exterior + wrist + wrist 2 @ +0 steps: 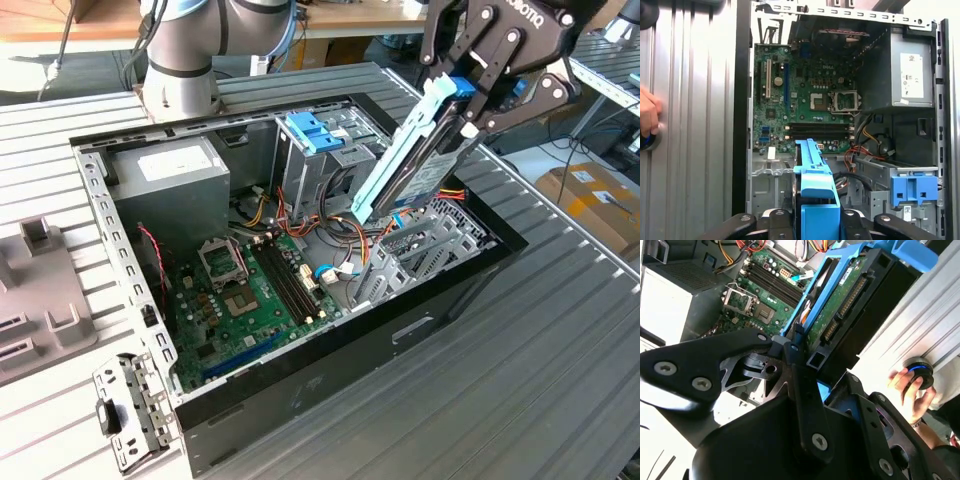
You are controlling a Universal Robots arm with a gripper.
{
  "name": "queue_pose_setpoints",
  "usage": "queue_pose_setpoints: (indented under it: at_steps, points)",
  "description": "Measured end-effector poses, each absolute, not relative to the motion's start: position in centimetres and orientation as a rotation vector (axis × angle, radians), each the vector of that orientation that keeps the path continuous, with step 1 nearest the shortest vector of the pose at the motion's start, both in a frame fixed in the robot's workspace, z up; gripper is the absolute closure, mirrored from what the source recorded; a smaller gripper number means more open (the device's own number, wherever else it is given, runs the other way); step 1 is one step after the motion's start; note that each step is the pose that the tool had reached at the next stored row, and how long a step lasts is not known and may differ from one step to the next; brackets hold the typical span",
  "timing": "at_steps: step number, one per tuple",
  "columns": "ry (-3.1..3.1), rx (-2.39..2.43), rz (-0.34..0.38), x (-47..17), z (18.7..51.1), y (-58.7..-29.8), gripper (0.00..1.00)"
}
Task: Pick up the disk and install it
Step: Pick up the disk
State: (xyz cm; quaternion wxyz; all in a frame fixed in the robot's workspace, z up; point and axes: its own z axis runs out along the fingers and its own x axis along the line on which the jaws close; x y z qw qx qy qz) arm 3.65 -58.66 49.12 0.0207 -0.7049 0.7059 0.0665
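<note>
The disk hangs steeply tilted over the open computer case, its lower end pointing down into the case near the orange cables. Its upper end is held in the gripper. The black fingers pinch the disk from both sides at its blue end.

The exterior view gives the slant, and a deeper blue bracket sitting on the drive cage inside the case, just beside the disk. The second wrist view adds the disk's green circuit-board face with its connectors. The first wrist view looks along the blue end tab straight down onto the motherboard and the grey power supply within the case. Both wrist views catch a person's hand on a round knob on the ribbed surface outside the case.
</note>
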Motion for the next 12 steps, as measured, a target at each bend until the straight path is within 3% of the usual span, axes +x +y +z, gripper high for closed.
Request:
queue_pose_setpoints:
  at_steps: [12]
  points:
    - [2.194, -2.188, 0.216, 6.0, 48.9, -61.3, 0.64]
